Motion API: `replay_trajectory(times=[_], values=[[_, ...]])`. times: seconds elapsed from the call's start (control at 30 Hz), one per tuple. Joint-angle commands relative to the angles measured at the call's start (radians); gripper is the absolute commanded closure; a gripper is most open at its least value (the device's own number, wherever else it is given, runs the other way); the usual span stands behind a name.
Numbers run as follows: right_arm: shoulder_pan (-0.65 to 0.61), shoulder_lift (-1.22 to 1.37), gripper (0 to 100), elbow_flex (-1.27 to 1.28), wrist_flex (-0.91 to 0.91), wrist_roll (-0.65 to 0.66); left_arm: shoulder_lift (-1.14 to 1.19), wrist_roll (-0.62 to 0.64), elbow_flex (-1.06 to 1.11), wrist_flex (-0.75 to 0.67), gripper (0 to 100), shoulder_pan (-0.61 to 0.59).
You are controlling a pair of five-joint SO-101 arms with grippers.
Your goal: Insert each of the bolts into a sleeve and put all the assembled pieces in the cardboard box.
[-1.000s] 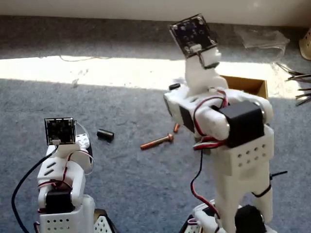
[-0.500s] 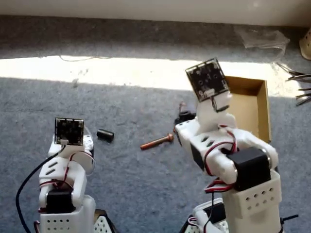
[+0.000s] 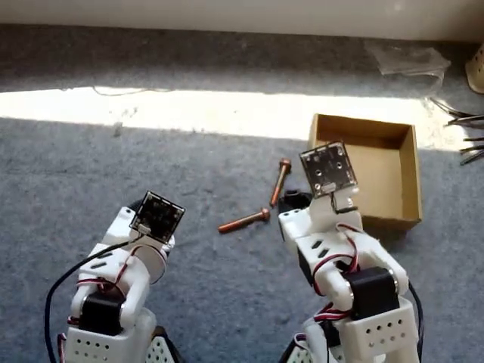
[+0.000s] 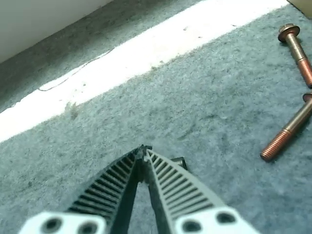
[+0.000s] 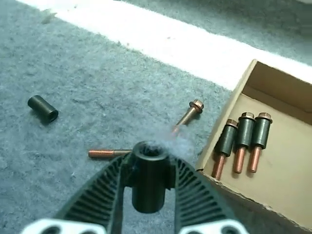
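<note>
- Two bare bolts lie on the grey carpet (image 3: 113, 166) near the middle of the high view. The first bolt (image 3: 244, 221) lies almost level. The second bolt (image 3: 281, 180) is at its 1 o'clock and steeply angled, with its threaded tip near the first bolt's head but apart.
- One black sleeve (image 5: 146, 190) is clamped between the fingers of the right gripper (image 5: 148, 163), with its open bore showing. In the high view it sits at 2 o'clock from the first bolt.
- Cardboard box (image 3: 363, 122): open, at 3 o'clock from the second bolt. Three assembled pieces (image 5: 242, 136) lie side by side on its floor, each a bolt with a sleeve on it.
- Left gripper (image 4: 144, 152): fingers pressed together on nothing, low over the carpet. Its arm stands at 7 o'clock in the high view.
- Loose sleeve (image 5: 43, 108): on its side on the carpet, well apart from the bolts, on the side away from the box.
</note>
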Motion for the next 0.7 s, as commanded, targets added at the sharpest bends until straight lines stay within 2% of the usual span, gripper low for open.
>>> replay_trajectory(times=[0.0, 0.17, 0.47, 0.67], values=[[0.054, -0.065, 99.5, 0.082, -0.091, 0.002, -0.004, -0.011, -0.085, 0.037, 99, 0.036], [0.062, -0.177, 99.5, 0.237, -0.168, 0.002, -0.004, -0.011, -0.094, 0.049, 99, 0.077], [0.062, -0.449, 99.5, 0.397, -0.165, 0.002, 0.01, -0.011, -0.097, 0.061, 95, 0.096], [0.13, -0.565, 99.5, 0.446, -0.114, 0.002, 0.28, -0.011, -0.249, 0.063, 95, 0.183]])
